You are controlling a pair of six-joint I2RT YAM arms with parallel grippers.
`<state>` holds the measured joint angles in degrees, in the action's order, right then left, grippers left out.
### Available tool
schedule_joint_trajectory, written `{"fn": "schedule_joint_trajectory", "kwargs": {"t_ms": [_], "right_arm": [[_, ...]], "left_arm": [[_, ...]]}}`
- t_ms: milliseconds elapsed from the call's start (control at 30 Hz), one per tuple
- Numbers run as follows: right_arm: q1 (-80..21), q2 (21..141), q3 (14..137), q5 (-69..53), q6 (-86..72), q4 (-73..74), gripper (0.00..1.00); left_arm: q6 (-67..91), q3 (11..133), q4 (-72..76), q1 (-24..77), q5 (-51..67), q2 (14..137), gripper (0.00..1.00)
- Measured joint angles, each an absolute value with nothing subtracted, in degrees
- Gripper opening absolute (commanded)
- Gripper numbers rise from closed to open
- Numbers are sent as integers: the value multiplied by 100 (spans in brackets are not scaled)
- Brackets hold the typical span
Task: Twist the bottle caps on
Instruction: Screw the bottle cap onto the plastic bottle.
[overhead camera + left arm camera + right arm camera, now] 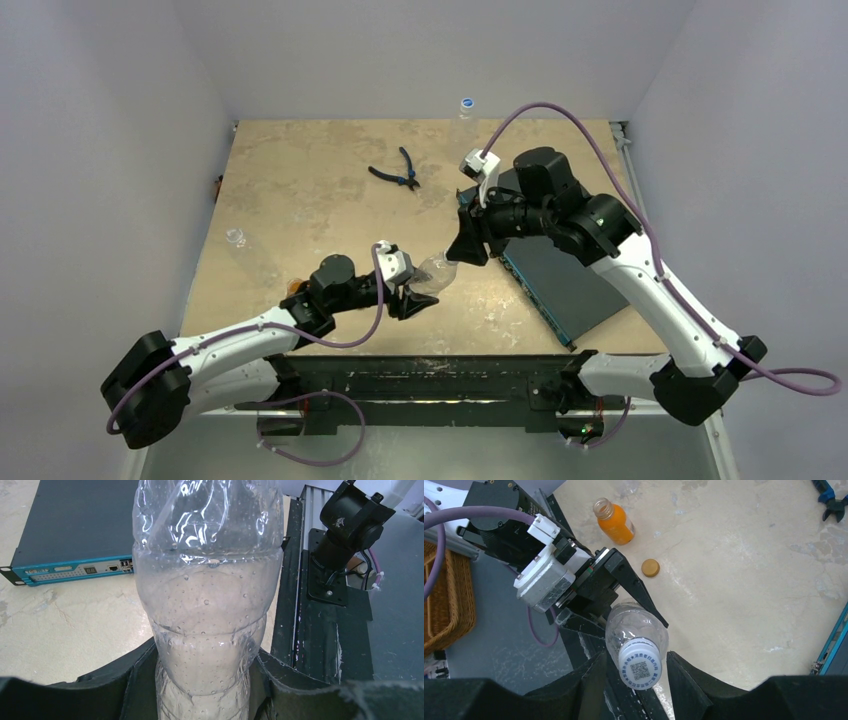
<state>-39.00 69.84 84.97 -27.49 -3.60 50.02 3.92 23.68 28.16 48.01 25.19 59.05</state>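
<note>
Beige tabletop [300, 200] inside white walls; both arms are meeting over its near-centre. L gripper [205, 680] is clamping the clear bottle [205, 595] round its lower body and holding it tilted, apparently off the surface, w/ the neck pointing toward the R arm. R gripper [636, 656] is straddling the white cap [640, 664] sitting on that neck. Its jaws are standing narrow w/ a thin gap showing each side, so not biting as far as I can see.

Step in hand, my read: seating/tightening the cap on this bottle. Cap is looking roughly square on the neck, but can't tell whether threads are engaging. Next move is calling for R jaws pinching the cap evenly, then the wrist rotating about the neck axis w/ L holding firm against the twist. Bottle wall is looking thin and crinkled, so prob. flexing if squeezed harder and slipping if not.

Room: open surface is lying on the far and left sides of the pair. Blue-edged box [560, 280] is sitting just beside the R arm, limiting swing that way. Orange bottle [615, 522], uncapped, and orange-brown cap [650, 568] are waiting near each other beside the L arm, toward the left table edge. Pliers [397, 172] are lying further back, well apart. Near table edge is running close below the held bottle.
</note>
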Motion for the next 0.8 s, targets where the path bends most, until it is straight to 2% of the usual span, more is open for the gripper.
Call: {"fn": "schedule_joint_trajectory", "kwargs": {"t_ms": [133,300,467,567,800], "right_arm": [[-3907,7002,8495,-2676,-364,5019,44],[-3913,7002,8495,-2648,-395,5019,26],[-3922,7054,8495,-2543,-567,4998,12],[-3889,7196,8482,-2342,-873,4906,8],[-3734,7874,8473,-1699,-1743,4661,9]], "left_arm": [[392,2368,2821,4801,2517,5863,0],[395,2368,2814,4801,2504,5850,0],[362,2368,2858,4805,2279,5907,0],[242,2401,2926,4825,1890,6093,0],[-513,2851,2689,5006,266,7054,0]]}}
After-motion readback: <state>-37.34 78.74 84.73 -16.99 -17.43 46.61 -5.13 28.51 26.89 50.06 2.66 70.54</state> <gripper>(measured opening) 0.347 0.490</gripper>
